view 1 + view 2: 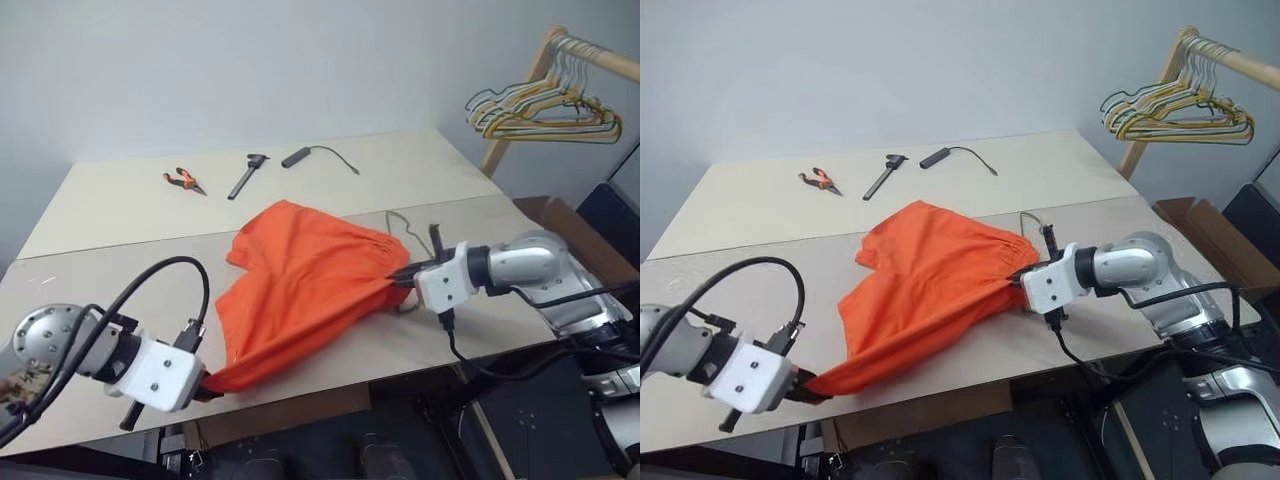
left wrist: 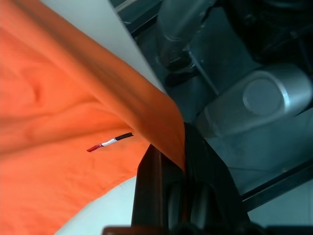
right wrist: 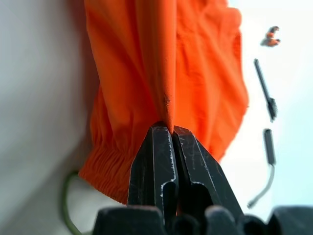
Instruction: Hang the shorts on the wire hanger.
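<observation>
Even, soft indoor light; faint shadows (no glare); wrist views blur close up, backgrounds washed pale.

shorts: one, the orange pair [image 1: 300, 280] spread mid-table
grippers: two, left gripper [image 1: 205, 385] near-left and right gripper [image 1: 400, 275] on the right, each pinched tight on the orange fabric
pliers: one, orange-handled pliers [image 1: 182, 180] at the far side
black tools: one dark rod-like tool [image 1: 246, 174] just right of the pliers
cables: one black plug with cable [image 1: 318, 154] further right
hangers: a bunch of hangers [image 1: 545, 105] on the far-right rail, too tangled to count
tables: one table [image 1: 110, 210]
</observation>
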Robot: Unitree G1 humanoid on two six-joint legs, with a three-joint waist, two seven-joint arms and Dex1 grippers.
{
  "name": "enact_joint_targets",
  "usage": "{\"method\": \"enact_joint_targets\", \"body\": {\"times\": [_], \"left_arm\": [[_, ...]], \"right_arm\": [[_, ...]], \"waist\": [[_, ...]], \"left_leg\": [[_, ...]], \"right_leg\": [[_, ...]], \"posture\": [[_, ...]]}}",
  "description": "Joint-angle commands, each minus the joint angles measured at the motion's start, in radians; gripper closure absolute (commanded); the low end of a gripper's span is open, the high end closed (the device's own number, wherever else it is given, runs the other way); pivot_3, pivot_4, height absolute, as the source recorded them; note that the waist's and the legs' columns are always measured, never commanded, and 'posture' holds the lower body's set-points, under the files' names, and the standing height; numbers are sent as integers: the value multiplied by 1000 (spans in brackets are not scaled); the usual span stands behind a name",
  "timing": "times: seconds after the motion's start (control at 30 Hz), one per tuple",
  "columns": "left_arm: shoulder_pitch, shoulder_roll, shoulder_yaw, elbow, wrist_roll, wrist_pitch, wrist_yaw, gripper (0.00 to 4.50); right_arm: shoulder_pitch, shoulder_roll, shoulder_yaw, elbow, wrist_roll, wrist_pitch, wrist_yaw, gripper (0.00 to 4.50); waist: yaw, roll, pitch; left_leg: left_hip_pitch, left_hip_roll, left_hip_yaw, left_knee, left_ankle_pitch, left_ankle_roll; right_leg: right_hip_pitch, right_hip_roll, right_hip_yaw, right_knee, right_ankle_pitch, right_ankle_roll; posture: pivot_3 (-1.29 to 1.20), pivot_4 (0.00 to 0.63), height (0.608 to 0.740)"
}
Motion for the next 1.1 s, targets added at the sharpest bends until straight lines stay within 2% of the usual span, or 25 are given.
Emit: {"method": "enact_joint_targets", "body": {"times": [0.03,0.17,0.23,0.37,0.53,0.73,0.93,1.03,1.1], "left_arm": [[22,-14,48,9,30,38,-7,4453],[79,-22,127,-67,-60,92,-84,4453],[173,-29,182,-134,-74,103,-152,4453],[398,-85,301,-274,-24,119,-240,4453],[622,-214,418,-355,114,130,-228,4453],[772,-328,417,-463,175,157,-173,4453],[690,-301,339,-489,218,249,-84,4453],[461,-252,335,-352,162,281,-36,4453],[199,-217,322,-192,79,316,6,4453]], "right_arm": [[-18,-19,-47,78,-40,-6,-30,4500],[-13,-42,-32,104,-43,-73,-14,4500],[-9,-43,-25,125,-71,-118,-36,4500],[8,-32,1,139,-126,-173,-92,4500],[34,38,14,158,-242,-237,-292,4500],[21,65,49,207,-324,-291,-412,4500],[14,54,54,187,-257,-261,-373,4500],[-61,90,27,186,-184,-114,-313,4500],[-187,139,12,255,-187,-31,-343,4500]], "waist": [[7,0,0],[11,0,0],[11,0,0],[5,0,0],[12,-1,2],[26,-5,7],[44,-6,7],[46,-4,7],[43,-3,8]], "left_leg": [[0,0,1,0,0,0],[1,0,2,0,0,0],[1,0,3,0,0,1],[2,4,12,-1,-3,2],[9,6,17,-1,-3,2],[18,8,19,-1,-4,2],[21,8,19,-2,-4,3],[21,8,19,-1,-4,3],[23,8,19,-1,-4,3]], "right_leg": [[0,0,0,0,0,0],[1,0,1,0,0,0],[0,0,2,-1,0,0],[-2,3,11,-1,0,0],[3,5,16,-1,-2,-1],[12,6,18,-3,-10,0],[15,6,18,-3,-11,-1],[15,6,18,-3,-11,-1],[16,6,18,-1,-10,-2]], "posture": [[-54,0,740],[-42,0,740],[-47,7,740],[-53,25,740],[-34,42,740],[-4,58,740],[-1,56,740],[-2,44,740],[-3,31,740]]}}
